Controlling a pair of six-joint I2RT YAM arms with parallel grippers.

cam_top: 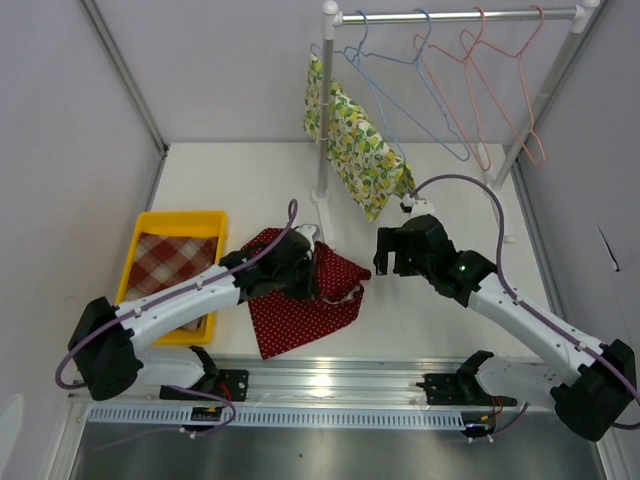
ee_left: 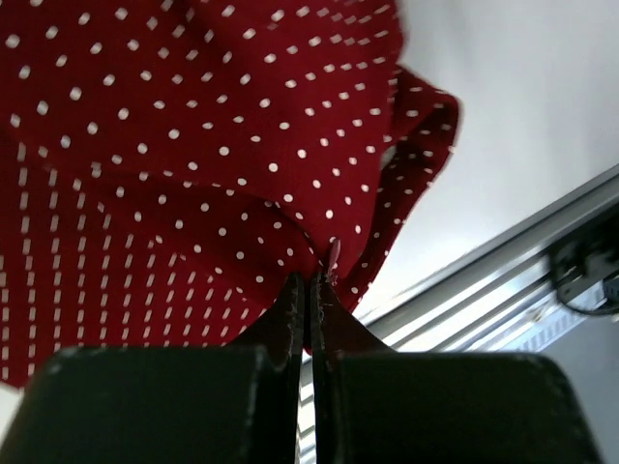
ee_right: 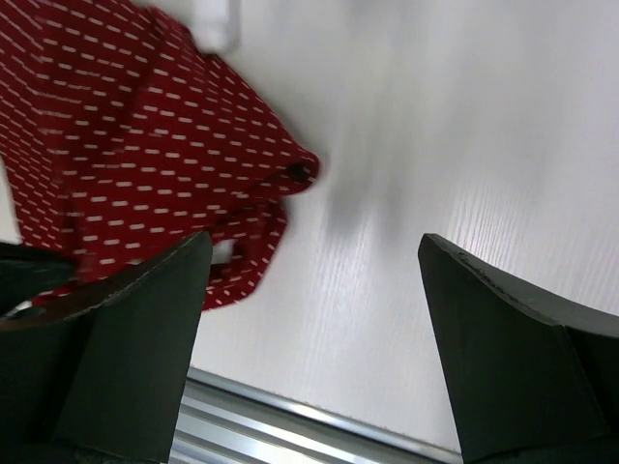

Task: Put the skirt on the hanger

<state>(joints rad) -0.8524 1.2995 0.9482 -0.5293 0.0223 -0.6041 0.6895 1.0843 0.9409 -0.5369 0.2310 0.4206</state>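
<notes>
Just in front of the clothes rack (cam_top: 323, 150), the left gripper (ee_left: 311, 282) is clenched on a fold of the red skirt (cam_top: 300, 310) while the right gripper (ee_right: 314, 249) hangs released beside it, so this looks like the pick-up step, and next the cloth probably needs raising toward a hanger (cam_top: 405, 100).

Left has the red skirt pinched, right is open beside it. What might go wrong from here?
The left gripper is shut on only a thin fold of the skirt; it may slip out when lifted.
The right gripper is open over the table beside a bunched edge, so it may catch several layers.
The rack post and lemon-print garment stand close behind; a lift may snag them.
</notes>
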